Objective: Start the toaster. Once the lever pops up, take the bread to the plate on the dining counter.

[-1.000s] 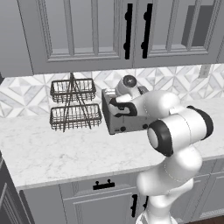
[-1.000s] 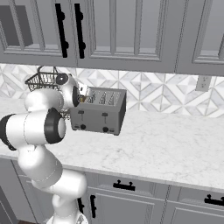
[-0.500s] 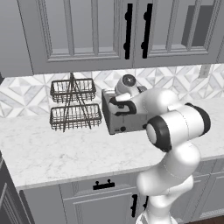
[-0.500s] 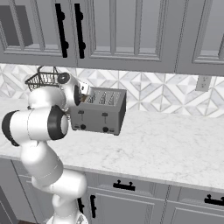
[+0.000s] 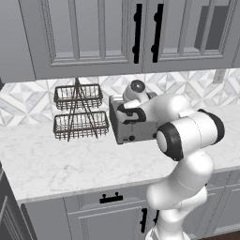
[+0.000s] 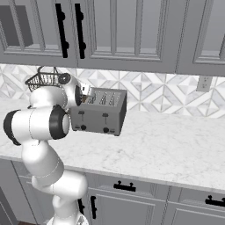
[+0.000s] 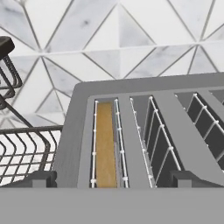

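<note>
The toaster (image 5: 133, 124) stood on the marble-look bench (image 5: 70, 164), toward its rear edge and close to the patterned tile wall. It was a boxy silver-grey metal unit with flat brushed sides. From the right, its front (image 6: 97, 119) carried dark levers and small round dark knobs. Four long parallel slots (image 7: 153, 140), each lined with thin white wire guides, opened in its top.

The bread (image 7: 106, 146), a flat tan-brown slice with a grainy face, sat upright in the slot nearest the rack, sunk below the slot rim.

The end effector (image 7: 113, 178) hung just above the top of the toaster, over its rack-side end. Its two small dark square fingertips (image 7: 40, 178) stood wide apart, one at each side of the bread slot and its neighbour. They gripped nothing.

A black two-tier wire rack (image 5: 78, 114) stood just beside the toaster on the bench, its thin rods forming open mesh baskets. Grey panelled cabinets (image 5: 93, 33) with black bar handles hung above.
</note>
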Motion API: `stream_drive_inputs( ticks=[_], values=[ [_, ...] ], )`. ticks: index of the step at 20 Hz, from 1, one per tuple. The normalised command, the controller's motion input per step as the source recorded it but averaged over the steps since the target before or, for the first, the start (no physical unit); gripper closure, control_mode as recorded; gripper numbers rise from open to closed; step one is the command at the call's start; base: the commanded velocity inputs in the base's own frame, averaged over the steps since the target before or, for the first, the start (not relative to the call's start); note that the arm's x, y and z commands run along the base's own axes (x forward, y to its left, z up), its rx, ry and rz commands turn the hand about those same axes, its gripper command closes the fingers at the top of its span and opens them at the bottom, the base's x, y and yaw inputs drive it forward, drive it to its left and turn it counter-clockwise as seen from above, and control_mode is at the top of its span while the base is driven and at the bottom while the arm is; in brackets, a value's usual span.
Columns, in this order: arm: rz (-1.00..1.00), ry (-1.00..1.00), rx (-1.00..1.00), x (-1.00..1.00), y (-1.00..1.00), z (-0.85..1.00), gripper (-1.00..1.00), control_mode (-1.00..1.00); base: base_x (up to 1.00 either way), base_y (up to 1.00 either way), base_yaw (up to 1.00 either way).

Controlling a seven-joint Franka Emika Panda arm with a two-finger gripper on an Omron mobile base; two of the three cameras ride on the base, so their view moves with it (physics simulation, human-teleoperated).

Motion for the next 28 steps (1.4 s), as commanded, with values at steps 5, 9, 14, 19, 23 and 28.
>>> stream_drive_inputs(
  ticks=[5, 9, 14, 19, 23, 28],
  values=[
    [0.00, 0.00, 0.00, 0.00, 0.00, -0.08, -1.00, -1.00, 0.00, 0.00, 0.00],
    [0.00, 0.00, 0.00, 0.00, 0.00, -0.02, -1.00, -1.00, 0.00, 0.00, 0.00],
    [0.00, 0.00, 0.00, 0.00, 0.00, 0.00, 1.00, -1.00, 0.00, 0.00, 0.00],
    [0.00, 0.00, 0.00, 0.00, 0.00, 0.00, 1.00, -1.00, 0.00, 0.00, 0.00],
    [0.00, 0.00, 0.00, 0.00, 0.00, 0.00, 1.00, -1.00, 0.00, 0.00, 0.00],
    [0.00, 0.00, 0.00, 0.00, 0.00, 0.00, 1.00, -1.00, 0.00, 0.00, 0.00]
  ],
)
